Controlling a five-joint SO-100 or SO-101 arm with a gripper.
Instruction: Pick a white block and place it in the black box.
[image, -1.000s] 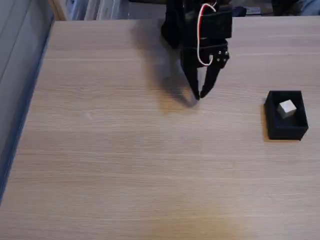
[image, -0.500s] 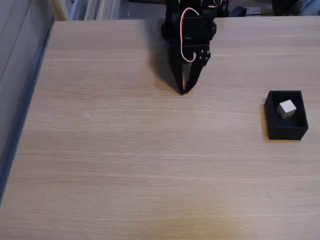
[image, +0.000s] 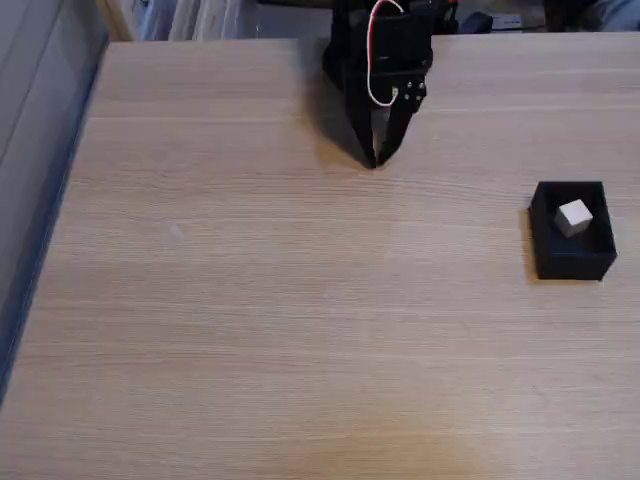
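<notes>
Fixed view: the white block (image: 574, 217) sits inside the black box (image: 570, 261), which rests near the right edge of the wooden bench (image: 250, 320). The black claw (image: 376, 160) hangs at the far middle of the bench, well apart from the box, its tips pointing down and drawn together, holding nothing. Red-and-white wires (image: 375, 60) loop over its body.

A small white block (image: 574, 216) is seen lying inside the black box (image: 572, 262), slightly turned against its walls. The matte, lidless, thin-walled box is set at the right of the fixed view.
</notes>
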